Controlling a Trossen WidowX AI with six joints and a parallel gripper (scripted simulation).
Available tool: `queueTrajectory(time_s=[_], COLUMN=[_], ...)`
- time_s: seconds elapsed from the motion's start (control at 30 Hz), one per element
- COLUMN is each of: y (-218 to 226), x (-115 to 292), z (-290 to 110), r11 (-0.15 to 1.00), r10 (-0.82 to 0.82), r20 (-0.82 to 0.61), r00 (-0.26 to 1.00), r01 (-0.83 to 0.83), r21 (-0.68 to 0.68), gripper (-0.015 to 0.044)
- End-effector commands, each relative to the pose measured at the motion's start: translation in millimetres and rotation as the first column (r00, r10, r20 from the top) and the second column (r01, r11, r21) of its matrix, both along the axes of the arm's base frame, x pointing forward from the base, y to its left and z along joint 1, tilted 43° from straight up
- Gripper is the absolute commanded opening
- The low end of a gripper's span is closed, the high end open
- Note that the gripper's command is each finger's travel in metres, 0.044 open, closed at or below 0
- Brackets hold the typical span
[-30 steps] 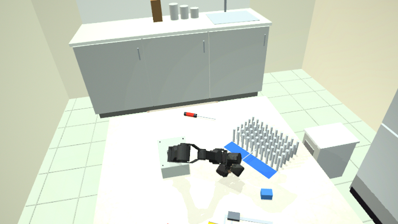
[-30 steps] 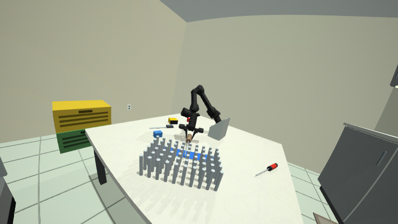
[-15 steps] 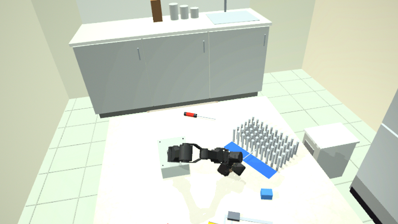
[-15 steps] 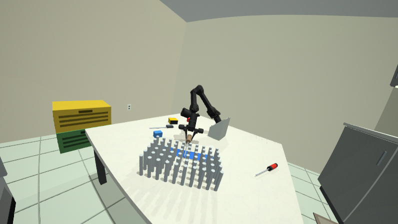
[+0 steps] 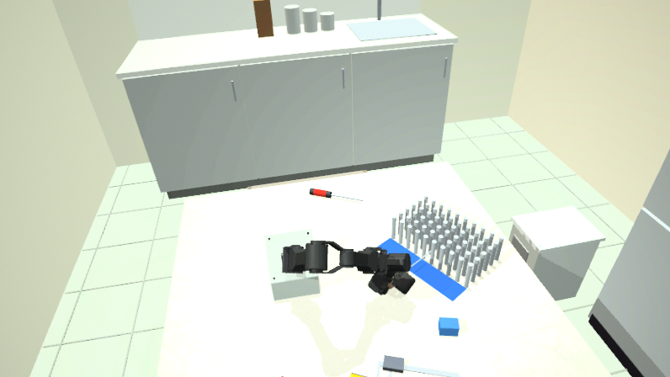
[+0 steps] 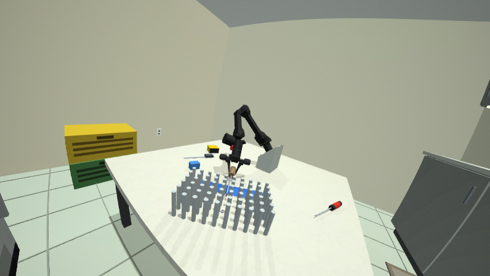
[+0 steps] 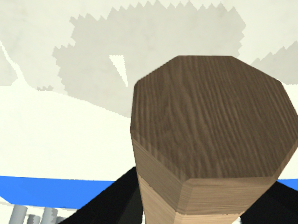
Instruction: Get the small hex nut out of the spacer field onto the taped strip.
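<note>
My arm (image 5: 323, 256) is all black, made of chunky round and boxy parts joined together. It grows out of a pale grey block (image 5: 294, 285). At the other end, my fingers look dark, smooth and plain.
</note>
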State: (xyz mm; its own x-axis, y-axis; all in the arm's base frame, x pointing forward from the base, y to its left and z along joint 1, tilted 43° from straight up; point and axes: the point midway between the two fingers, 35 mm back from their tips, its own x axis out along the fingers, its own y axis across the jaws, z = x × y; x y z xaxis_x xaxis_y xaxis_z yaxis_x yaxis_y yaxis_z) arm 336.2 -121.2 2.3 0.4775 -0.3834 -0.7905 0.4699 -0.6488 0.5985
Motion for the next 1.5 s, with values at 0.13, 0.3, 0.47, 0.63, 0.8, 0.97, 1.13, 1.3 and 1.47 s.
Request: queueTrajectory(time_s=[0.13,0.3,0.47,0.63,0.8,0.97,1.13,1.3,1.47], y=[1.5,2.6,3.7,4.8,5.9,7.1,8.2,9.3,10.5], x=[6.0,9.0,12.0,14.9,18.0,21.0,24.1,27.1,30.2], z=[-2.5,-3.6,-4.7,-5.7,-6.9,-8.0,-9.1,-10.2,-11.3], r11=[1.0,1.0,1.0,1.0,1.0,1.0,1.0,1.0,1.0], r10=[-0.002,-0.002,-0.002,-0.002,-0.002,-0.002,-0.002,-0.002,-0.002], r20=[0.002,0.003,0.003,0.003,0.003,0.003,0.004,0.004,0.004], r00=[1.0,1.0,1.0,1.0,1.0,1.0,1.0,1.0,1.0], r01=[0.002,0.002,0.002,0.002,0.002,0.002,0.002,0.002,0.002], r21=[0.001,0.001,0.001,0.001,0.002,0.002,0.002,0.002,0.002], gripper=[0.0,0.0,0.0,0.0,0.0,0.0,0.0,0.0,0.0])
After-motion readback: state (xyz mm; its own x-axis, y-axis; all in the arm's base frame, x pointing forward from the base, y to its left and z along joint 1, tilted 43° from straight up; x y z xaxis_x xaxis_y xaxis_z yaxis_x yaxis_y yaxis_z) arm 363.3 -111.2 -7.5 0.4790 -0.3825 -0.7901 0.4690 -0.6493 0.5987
